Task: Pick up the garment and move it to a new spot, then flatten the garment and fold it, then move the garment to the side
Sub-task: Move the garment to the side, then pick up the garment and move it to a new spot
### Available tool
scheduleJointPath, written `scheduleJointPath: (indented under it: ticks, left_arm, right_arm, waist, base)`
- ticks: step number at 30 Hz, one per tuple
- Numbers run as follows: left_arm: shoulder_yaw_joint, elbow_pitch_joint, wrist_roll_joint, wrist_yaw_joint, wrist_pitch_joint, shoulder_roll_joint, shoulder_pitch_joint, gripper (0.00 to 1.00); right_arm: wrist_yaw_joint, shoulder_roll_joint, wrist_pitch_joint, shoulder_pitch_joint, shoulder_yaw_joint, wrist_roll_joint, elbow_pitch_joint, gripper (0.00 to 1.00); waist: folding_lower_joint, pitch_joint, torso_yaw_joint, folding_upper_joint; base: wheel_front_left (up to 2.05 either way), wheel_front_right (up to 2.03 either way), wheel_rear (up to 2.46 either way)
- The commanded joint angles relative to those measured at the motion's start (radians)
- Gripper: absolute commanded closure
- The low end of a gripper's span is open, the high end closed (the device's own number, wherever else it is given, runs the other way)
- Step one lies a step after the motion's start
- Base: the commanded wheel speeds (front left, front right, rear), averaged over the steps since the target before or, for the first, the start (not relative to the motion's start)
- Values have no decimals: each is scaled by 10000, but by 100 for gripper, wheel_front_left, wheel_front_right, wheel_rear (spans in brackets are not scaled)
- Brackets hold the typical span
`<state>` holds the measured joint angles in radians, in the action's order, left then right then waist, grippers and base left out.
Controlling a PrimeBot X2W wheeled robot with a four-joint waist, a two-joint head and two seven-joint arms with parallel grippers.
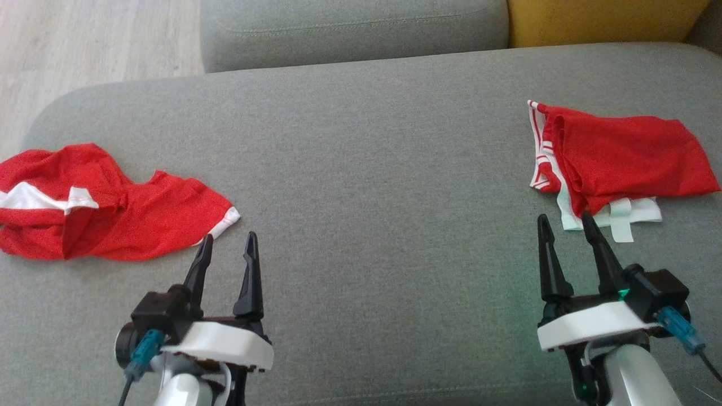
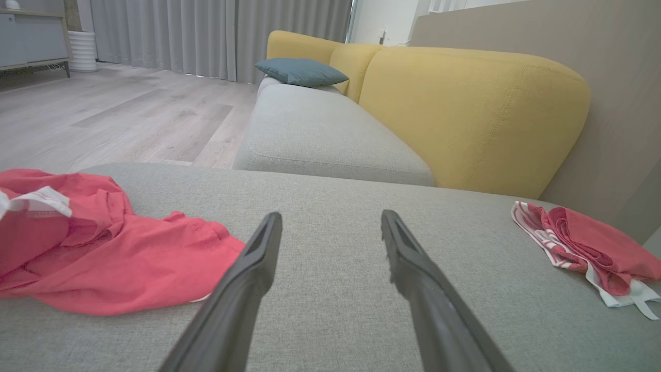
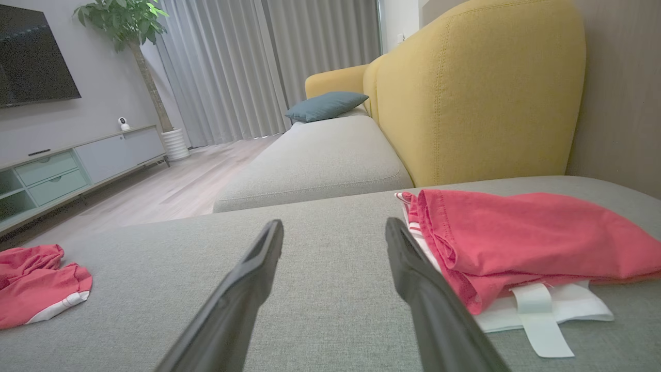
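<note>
Left gripper (image 1: pixel 229 235): spread wide, holding nothing, beside crumpled garment (image 1: pixel 113 214).
Right gripper (image 1: pixel 564 216): spread wide, holding nothing.
Risk: grabbing one thin layer; garment could slip.

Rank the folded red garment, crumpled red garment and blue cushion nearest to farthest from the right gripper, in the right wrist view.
1. Folded red garment: right beside the right gripper's fingers.
2. Crumpled red garment: far off to the left.
3. Blue cushion: on the far sofa seat.
</note>
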<state>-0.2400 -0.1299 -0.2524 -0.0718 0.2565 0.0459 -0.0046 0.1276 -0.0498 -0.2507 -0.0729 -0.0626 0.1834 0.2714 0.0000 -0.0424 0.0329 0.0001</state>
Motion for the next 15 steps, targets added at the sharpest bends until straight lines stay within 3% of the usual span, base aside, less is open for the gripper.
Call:
scheduleJointPath:
  ticks: [1,15]
  left_arm:
    - [326,309,-25,-54,53,43,-405,0]
    - [321,301,-40,-73,53,43,-463,0]
  right_arm:
    - [31,-5,-110,-272,-239,75,-361,0]
    - [31,-5,-110,-274,-215,165,-305,0]
  waist:
    - [0,-6,-5,-1]
    - [0,-33,-259,-1]
  base:
    - [0,0,0]
    - [0,0,0]
